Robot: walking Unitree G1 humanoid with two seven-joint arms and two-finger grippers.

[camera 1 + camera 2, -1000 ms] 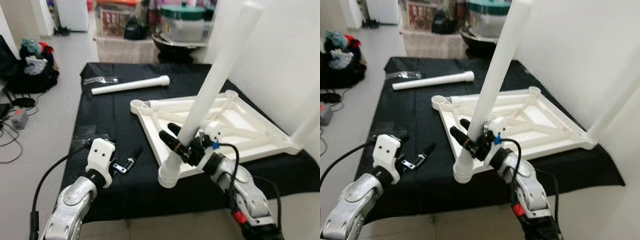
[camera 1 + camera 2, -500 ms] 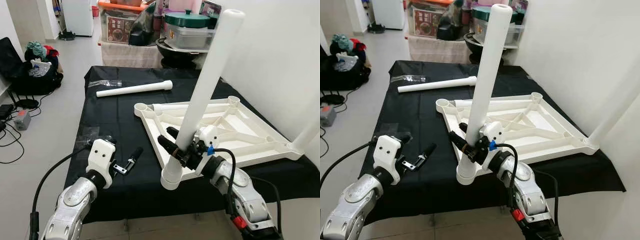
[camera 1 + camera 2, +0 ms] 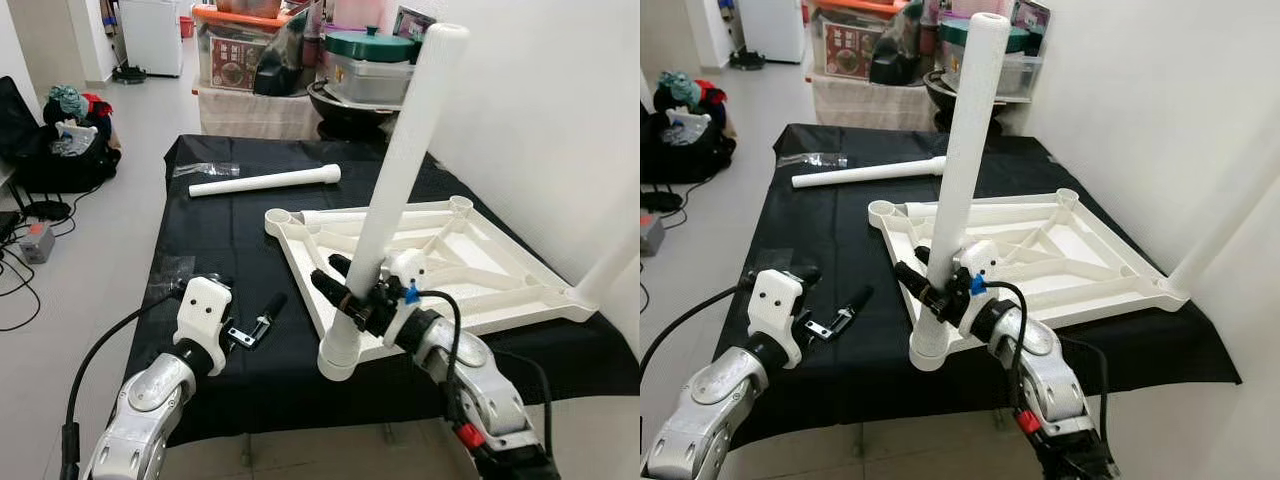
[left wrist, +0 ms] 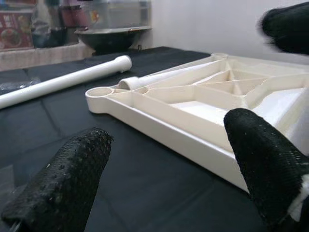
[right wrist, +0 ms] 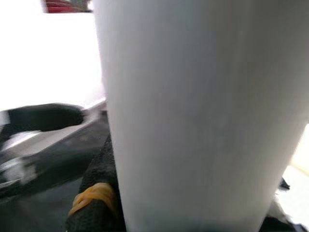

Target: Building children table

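Fingers of the right gripper (image 3: 347, 290) clamp the white table leg (image 3: 397, 190) low on its shaft, long axis near upright over the inverted tabletop's (image 3: 480, 270) near corner socket, while the left gripper (image 3: 262, 318) hovers open, well left.

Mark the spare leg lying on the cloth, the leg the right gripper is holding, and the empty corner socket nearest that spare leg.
spare leg (image 3: 262, 181), left eye view, mid-shaft.
held leg (image 3: 400, 175), left eye view, upper shaft.
corner socket (image 3: 277, 216), left eye view, ring rim.
right gripper (image 3: 345, 285), left eye view, between its fingers.
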